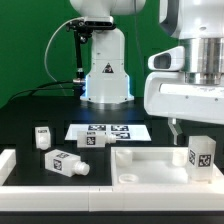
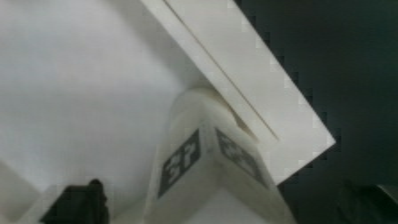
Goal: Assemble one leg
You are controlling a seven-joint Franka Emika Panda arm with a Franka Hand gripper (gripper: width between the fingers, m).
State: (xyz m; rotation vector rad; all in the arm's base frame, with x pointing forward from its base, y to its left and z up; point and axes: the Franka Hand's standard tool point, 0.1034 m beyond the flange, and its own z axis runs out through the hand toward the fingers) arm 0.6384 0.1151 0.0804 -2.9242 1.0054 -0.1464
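Right, I've got the leg (image 1: 201,156) standing upright on the large white panel (image 1: 150,165), near the corner of it at the exterior view's right, tag facing the camera. The gripper (image 1: 178,129) hangs just above and a touch toward the exterior view's left of the leg's top — I can see one dark finger (image 1: 176,128) poking down beside it, not clearly on it. From the wrist view the leg (image 2: 199,150) fills the frame close in, with dark fingertips (image 2: 80,200) low at either side, well apart, so I'd call the jaws spread and holding nothing.

Biggest worry from here: the leg is tall and narrow, so if I drop down off-centre a finger could clip its top edge and tip it over onto the panel or off onto the bench (image 1: 30,110). A skewed grasp would also cock the peg, and then it would bind in its hole instead of seating — though I can't see the peg or the hole from either view.

Three more legs (image 1: 66,162) (image 1: 41,136) sit well off at the exterior view's left, on or near the marker board (image 1: 107,131), out of the way.
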